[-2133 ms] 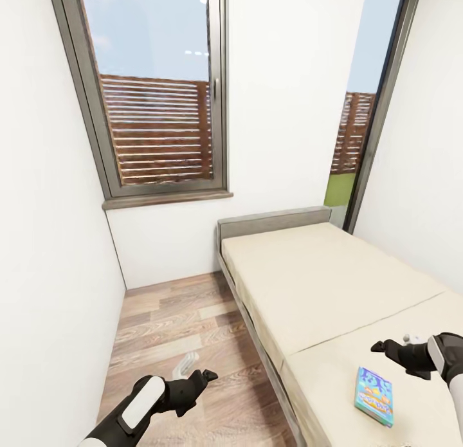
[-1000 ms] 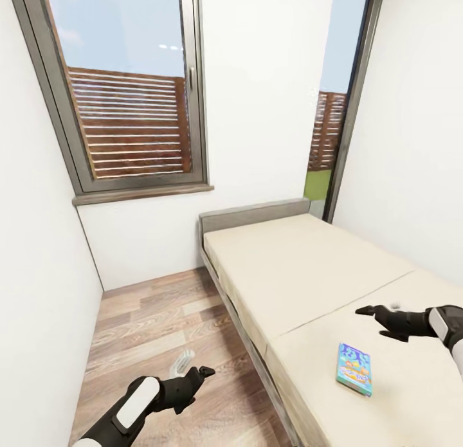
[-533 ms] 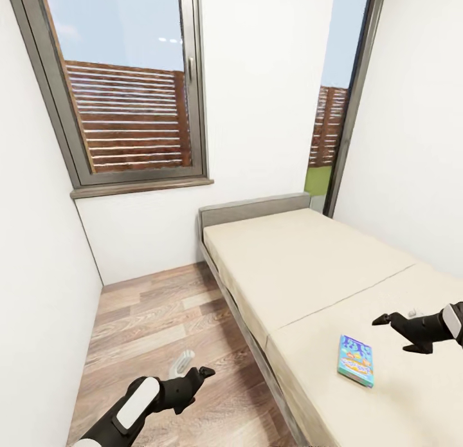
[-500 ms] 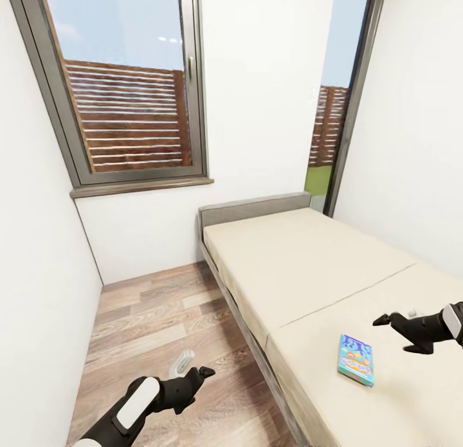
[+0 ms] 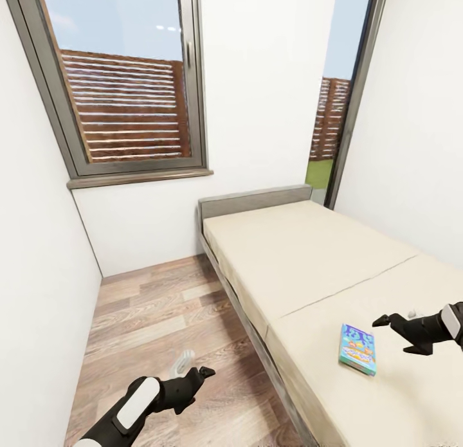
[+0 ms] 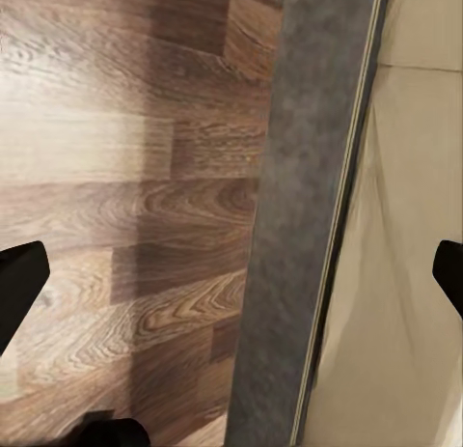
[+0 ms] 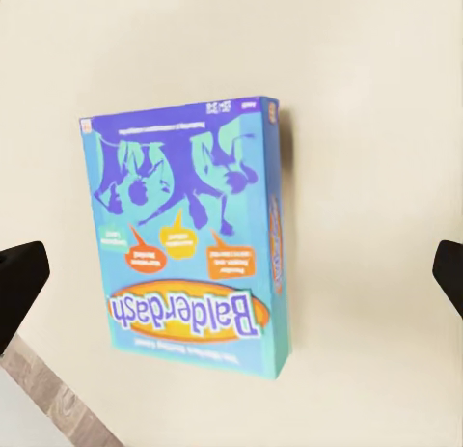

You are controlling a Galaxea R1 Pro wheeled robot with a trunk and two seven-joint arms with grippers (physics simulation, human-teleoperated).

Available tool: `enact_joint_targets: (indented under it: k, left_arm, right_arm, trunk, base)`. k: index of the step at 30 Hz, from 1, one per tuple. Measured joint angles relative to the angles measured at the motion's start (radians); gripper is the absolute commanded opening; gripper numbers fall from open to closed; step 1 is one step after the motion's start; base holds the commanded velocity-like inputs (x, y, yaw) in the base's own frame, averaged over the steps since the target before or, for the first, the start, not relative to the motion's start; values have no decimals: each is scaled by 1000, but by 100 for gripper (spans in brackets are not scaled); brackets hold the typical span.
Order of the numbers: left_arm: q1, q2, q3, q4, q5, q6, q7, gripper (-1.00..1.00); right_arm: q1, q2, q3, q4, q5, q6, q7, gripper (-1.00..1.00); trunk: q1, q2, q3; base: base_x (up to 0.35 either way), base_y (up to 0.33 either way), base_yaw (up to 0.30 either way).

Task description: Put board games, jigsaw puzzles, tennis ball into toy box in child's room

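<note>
Blue "Balderdash" board game [image 5: 357, 348] [image 7: 188, 237], flat on beige bed [image 5: 302, 260]

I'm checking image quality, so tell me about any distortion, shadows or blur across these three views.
Head view: wide-angle bending of the window frame. Left wrist view: soft shadow on the wood floor beside the bed frame. Right wrist view: blue board game fairly sharp, lettering readable.

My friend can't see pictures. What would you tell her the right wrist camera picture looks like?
A flat blue board game box with "Balderdash" printed in blue letters lies flat on the beige mattress of the bed. The right tool hangs open above it, its two black fingertips at opposite edges of the picture, not touching the box.
</note>
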Motion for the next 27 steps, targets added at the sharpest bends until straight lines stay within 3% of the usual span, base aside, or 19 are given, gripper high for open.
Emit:
enact_joint_targets:
  k: [6,17,27]
  left_arm:
    - [0,0,0,0,-1,0,0,100]
    - [12,1,-9,0,-2,-36,-5,100]
    - [20,2,-14,0,-3,-51,-14,100]
  right_arm:
    - [0,0,-1,0,0,0,0,100]
    - [0,4,-4,-4,-3,-4,7,100]
    - [0,15,-5,1,-7,-139,6,100]
  trunk:
    - [23,-42,-28]
    - [23,-42,-46]
    - [23,-42,-62]
  base:
    - [0,0,0]
    - [0,0,0]
    - [0,0,0]
